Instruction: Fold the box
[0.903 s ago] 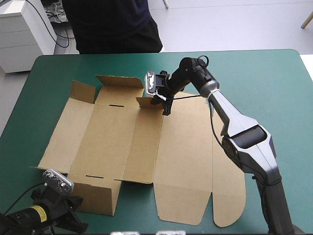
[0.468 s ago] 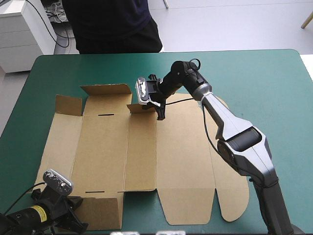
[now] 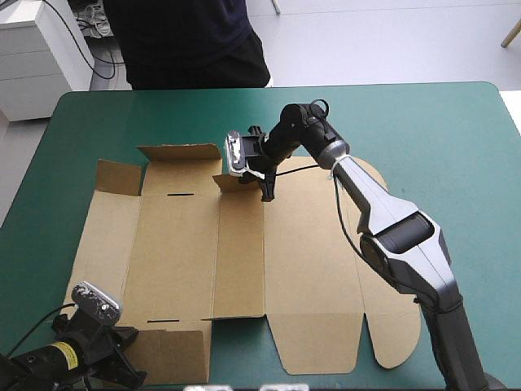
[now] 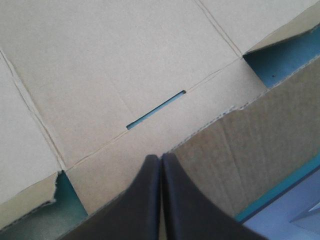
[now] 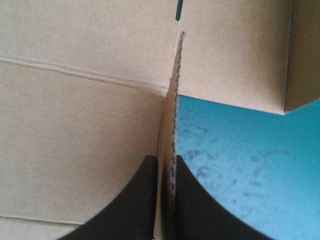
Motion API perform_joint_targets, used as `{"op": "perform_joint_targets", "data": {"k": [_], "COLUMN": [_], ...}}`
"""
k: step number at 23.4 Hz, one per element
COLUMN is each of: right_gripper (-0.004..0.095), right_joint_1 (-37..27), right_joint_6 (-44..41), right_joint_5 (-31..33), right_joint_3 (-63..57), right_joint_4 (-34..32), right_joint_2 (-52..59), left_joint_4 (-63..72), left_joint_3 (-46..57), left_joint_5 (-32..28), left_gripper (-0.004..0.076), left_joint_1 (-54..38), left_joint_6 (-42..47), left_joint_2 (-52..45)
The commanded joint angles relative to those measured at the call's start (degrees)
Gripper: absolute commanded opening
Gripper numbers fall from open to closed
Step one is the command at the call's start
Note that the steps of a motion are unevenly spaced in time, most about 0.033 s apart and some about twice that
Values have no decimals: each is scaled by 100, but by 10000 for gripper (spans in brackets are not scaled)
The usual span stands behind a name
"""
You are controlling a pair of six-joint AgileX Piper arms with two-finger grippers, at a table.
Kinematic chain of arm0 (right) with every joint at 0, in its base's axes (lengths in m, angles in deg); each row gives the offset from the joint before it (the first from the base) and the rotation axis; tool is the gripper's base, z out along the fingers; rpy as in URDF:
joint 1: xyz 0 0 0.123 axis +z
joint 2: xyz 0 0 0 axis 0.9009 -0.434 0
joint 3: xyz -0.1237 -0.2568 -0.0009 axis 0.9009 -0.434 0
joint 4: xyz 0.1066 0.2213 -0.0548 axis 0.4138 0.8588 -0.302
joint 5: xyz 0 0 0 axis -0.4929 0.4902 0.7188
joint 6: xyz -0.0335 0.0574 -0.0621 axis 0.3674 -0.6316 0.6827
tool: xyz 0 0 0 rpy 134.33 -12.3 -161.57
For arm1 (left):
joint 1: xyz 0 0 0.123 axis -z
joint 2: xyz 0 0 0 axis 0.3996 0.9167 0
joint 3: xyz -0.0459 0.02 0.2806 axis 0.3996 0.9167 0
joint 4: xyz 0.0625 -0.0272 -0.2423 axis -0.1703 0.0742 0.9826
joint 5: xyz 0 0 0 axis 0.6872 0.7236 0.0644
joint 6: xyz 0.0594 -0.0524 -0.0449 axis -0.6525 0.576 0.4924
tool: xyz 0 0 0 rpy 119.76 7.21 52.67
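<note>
Bright, even light is falling from above onto the counter (image 3: 456, 147). The flat panels of the box (image 3: 309, 261) are showing evenly lit, while its raised near wall is sitting in soft shade. Thin, soft shadows are edging the upright flaps.

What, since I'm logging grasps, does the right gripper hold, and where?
The right gripper is opening at the box, letting go of the raised small flap on its far edge.
</note>
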Motion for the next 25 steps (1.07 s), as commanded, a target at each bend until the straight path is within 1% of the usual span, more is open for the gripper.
{"op": "perform_joint_targets", "data": {"k": [1, 4, 5, 6, 7, 8, 9, 12, 13, 15, 17, 18, 19, 20, 21, 22, 25], "right_gripper": [262, 570, 648, 699, 719, 714, 705, 645, 612, 546, 424, 300, 197, 60, -20, -20, -20], "right_joint_1": [-28, -28, -28, -28, -28, -28, -28, -28, -28, -28, -28, -36, -41, -41, -41, -41, -51], "right_joint_6": [-357, -609, -736, -902, -1143, -1304, -1693, -2630, -3116, -3697, -4286, -4693, -5011, -5350, -5570, -5870, -6379], "right_joint_5": [-87, -87, -87, -87, -87, -87, -87, -87, -87, -87, -87, -87, -87, -87, -87, -87, -77], "right_joint_3": [200, 200, 200, 200, 200, 200, 211, 223, 233, 245, 245, 245, 245, 245, 245, 245, 245], "right_joint_4": [74, 101, 101, 101, 101, 101, 59, -179, -334, -576, -906, -1195, -1454, -1722, -1994, -2315, -2707], "right_joint_2": [486, 550, 579, 630, 728, 803, 946, 1240, 1336, 1482, 1629, 1731, 1823, 1918, 1983, 2094, 2292], "left_joint_4": [74, 74, 74, 74, 74, 74, 74, 74, 74, 74, 74, 74, 74, 74, 74, 74, 74], "left_joint_3": [-140, -140, -140, -140, -140, -140, -140, -140, -140, -140, -140, -140, -140, -140, -140, -140, -427], "left_joint_5": [-272, -272, -272, -272, -272, -272, -272, -272, -272, -272, -272, -272, -272, -272, -272, -288, -286], "left_gripper": [-8, -8, -8, -8, -8, -8, -8, -8, -8, -8, -8, -8, -8, -8, -8, -8, -8], "left_joint_1": [20, 20, 20, 20, 20, 20, 20, 20, 20, 20, 20, 20, 20, 20, 20, 20, 20], "left_joint_6": [38, 38, 38, 38, 38, 38, 38, 38, 38, 38, 38, 38, 38, 38, 38, 38, 38], "left_joint_2": [53, 53, 53, 53, 53, 53, 53, 53, 53, 53, 53, 53, 53, 53, 53, 53, 53]}}
